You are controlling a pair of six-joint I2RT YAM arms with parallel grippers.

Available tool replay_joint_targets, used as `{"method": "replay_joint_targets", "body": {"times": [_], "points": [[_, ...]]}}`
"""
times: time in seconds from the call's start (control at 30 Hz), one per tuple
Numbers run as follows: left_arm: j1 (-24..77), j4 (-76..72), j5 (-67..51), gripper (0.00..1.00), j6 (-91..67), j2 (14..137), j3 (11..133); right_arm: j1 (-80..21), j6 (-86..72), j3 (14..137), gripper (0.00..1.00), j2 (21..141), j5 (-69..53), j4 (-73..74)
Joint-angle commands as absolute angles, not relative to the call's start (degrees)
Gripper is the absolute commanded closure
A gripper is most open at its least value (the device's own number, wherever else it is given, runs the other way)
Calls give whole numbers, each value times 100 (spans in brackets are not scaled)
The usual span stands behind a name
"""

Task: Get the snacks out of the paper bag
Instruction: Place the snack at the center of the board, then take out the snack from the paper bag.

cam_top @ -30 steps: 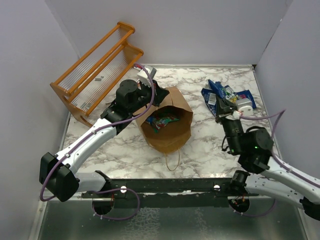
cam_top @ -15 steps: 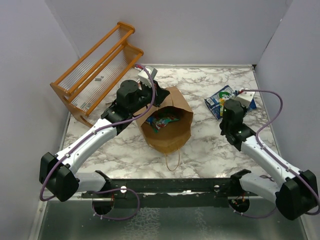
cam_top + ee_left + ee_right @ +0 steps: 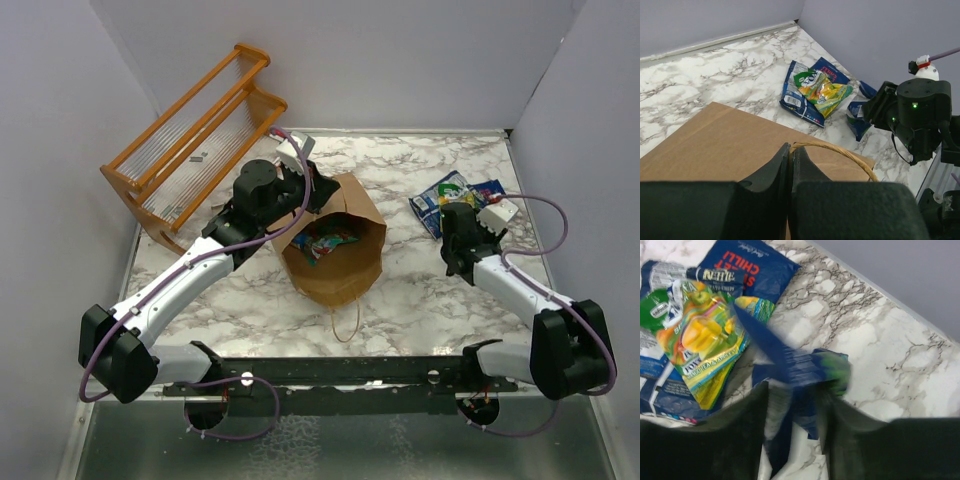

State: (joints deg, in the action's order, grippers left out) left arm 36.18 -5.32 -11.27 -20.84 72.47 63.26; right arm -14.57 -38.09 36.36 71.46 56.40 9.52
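Note:
The brown paper bag [image 3: 340,270] stands open at the table's middle, with several colourful snacks [image 3: 325,240] inside. My left gripper [image 3: 314,190] is shut on the bag's twisted handle [image 3: 840,152]; its own view shows the jaws [image 3: 790,150] pinched together over brown paper [image 3: 725,135]. My right gripper [image 3: 457,213] is low over a pile of snacks [image 3: 452,193] at the right. Its fingers [image 3: 795,392] stand apart, with a blurred dark blue packet [image 3: 800,367] lying between them. A yellow-green packet [image 3: 705,340] and a dark blue packet [image 3: 750,265] lie beside it.
An orange wooden rack [image 3: 190,140] stands at the back left against the wall. The bag's front handle [image 3: 347,322] lies on the marble toward the near edge. Grey walls close the table on three sides. The right arm [image 3: 912,115] shows in the left wrist view.
My right arm has moved down and to the right over the snack pile, and the blue packet it carried now lies between its parted fingers. The left arm and the bag have not moved.

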Motion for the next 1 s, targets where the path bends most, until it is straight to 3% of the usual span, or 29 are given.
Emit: {"method": "replay_joint_targets", "body": {"times": [0.0, 0.13, 0.23, 0.57, 0.77, 0.97], "points": [[3665, -583, -1098, 100, -2031, 7260, 6526, -1417, -4137, 3765, 47, 7181, 5444, 1005], [3678, -587, -1116, 100, -2044, 7260, 6529, -1423, -3096, 3400, 18, 6556, 4428, -141], [3674, -594, -1114, 100, -2043, 7260, 6528, -1419, -2563, 3220, 10, 6011, 3429, -802], [3691, -609, -1146, 100, -2067, 7266, 6521, -1424, -1980, 3489, 5, 5207, 1032, -930], [3700, -599, -1151, 100, -2066, 7269, 6523, -1424, -1242, 3349, 5, 4886, -1599, -1690], [3714, -581, -1160, 100, -2069, 7277, 6540, -1487, -1235, 2814, 2, 4498, -4088, -3482]]}}
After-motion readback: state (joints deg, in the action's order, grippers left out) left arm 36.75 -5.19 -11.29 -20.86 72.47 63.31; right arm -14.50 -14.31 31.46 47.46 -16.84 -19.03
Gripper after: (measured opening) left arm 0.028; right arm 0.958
